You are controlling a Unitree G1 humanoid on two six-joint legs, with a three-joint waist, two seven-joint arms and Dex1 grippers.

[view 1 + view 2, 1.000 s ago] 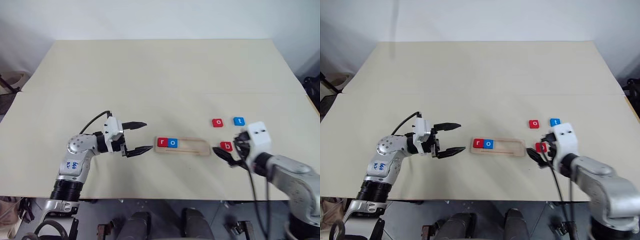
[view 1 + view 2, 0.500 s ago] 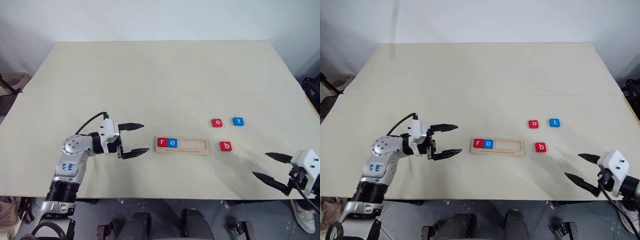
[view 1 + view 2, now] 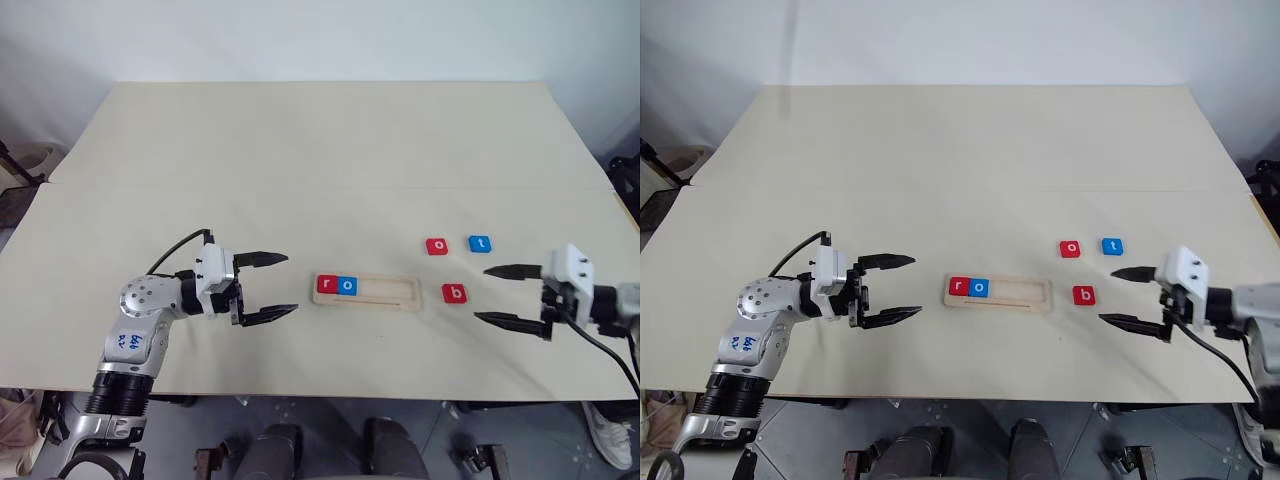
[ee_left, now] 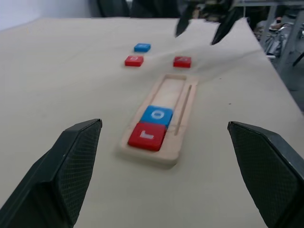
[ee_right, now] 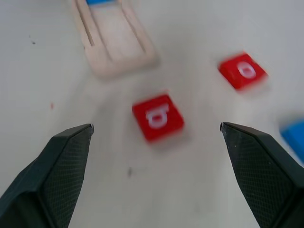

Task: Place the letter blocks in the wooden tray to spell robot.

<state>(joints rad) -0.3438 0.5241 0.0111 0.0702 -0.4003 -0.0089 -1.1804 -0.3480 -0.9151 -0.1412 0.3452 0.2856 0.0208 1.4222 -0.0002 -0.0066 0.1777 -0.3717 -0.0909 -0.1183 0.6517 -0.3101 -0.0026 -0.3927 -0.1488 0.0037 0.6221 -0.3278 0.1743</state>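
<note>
Tray (image 3: 366, 291) mid-table, red r (image 3: 325, 284), blue o (image 3: 346, 285) seated at 9 o'clock end. Step: b next. Red b (image 3: 454, 293) at tray's 3 o'clock, right hand (image 3: 495, 295) spread, empty, beside it. Left hand (image 3: 270, 285) spread, idle. Next: straddle b, pinch.

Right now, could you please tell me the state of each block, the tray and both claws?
red r block: in the tray, first slot
blue o block: in the tray, second slot
wooden tray: rest of slot unfilled
red b block: loose on the table
red o block: loose on the table
blue t block: loose on the table
left claw: open, holding nothing
right claw: open, holding nothing
</note>
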